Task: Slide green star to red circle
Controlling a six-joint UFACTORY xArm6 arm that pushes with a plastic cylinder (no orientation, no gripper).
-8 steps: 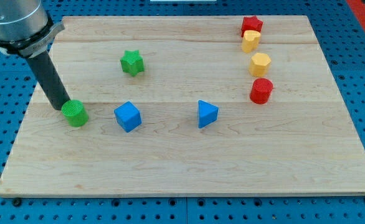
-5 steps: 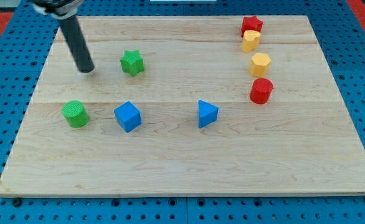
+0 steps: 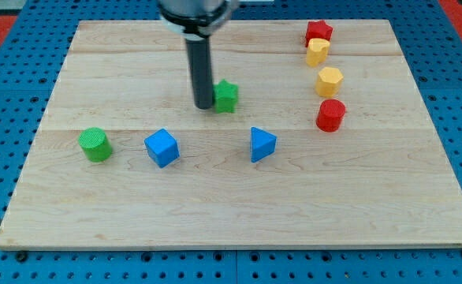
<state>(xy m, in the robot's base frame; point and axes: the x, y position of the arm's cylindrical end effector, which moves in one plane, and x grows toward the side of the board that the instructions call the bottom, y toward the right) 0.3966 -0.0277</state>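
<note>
The green star lies on the wooden board, a little above the middle. My tip touches the star's left side. The rod rises from there to the view's top. The red circle stands at the view's right, well to the right of the star and slightly lower.
A green cylinder sits at the left. A blue cube and a blue triangular block lie below the star. A red star, a yellow heart-shaped block and a yellow hexagon line up above the red circle.
My tip swept from beside the green cylinder up and to the right, reached the green star's left side and pushed it to the right and slightly down. Other blocks have not moved.
</note>
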